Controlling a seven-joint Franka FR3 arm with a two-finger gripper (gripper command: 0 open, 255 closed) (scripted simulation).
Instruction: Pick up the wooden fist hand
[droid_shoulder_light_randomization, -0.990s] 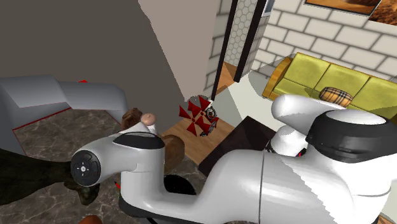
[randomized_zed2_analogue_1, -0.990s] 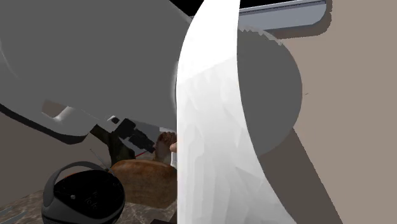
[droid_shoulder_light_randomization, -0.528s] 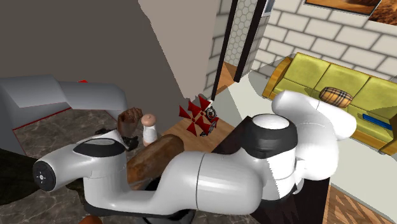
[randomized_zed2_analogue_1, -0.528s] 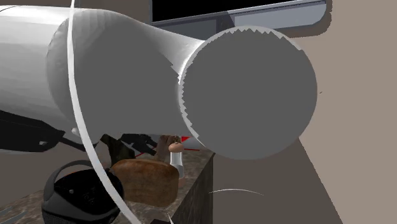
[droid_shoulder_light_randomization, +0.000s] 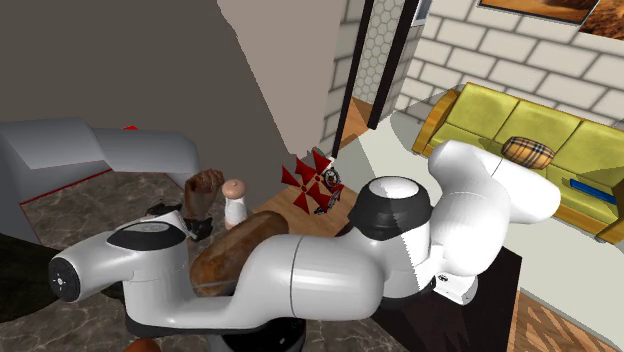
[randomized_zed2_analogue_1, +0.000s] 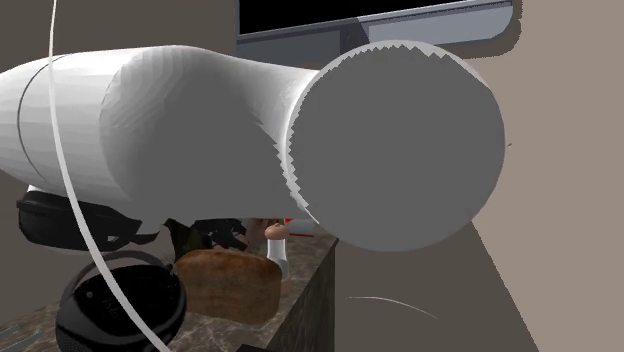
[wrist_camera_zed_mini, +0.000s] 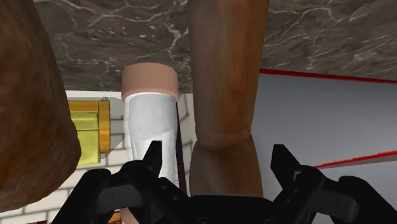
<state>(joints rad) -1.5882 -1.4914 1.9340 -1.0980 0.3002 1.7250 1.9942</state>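
Item: wooden fist hand (droid_shoulder_light_randomization: 205, 188), upright on the marble counter (droid_shoulder_light_randomization: 90, 200), left of centre in the shoulder view; your gripper (wrist_camera_zed_mini: 219, 167) stands parted astride its wrist, apparently untouching, so grasp step: close next, then lift.

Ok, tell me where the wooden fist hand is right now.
In the shoulder view the wooden fist hand sits left of centre on the marble counter, just left of the white shaker, between the fingers of the open pincer.
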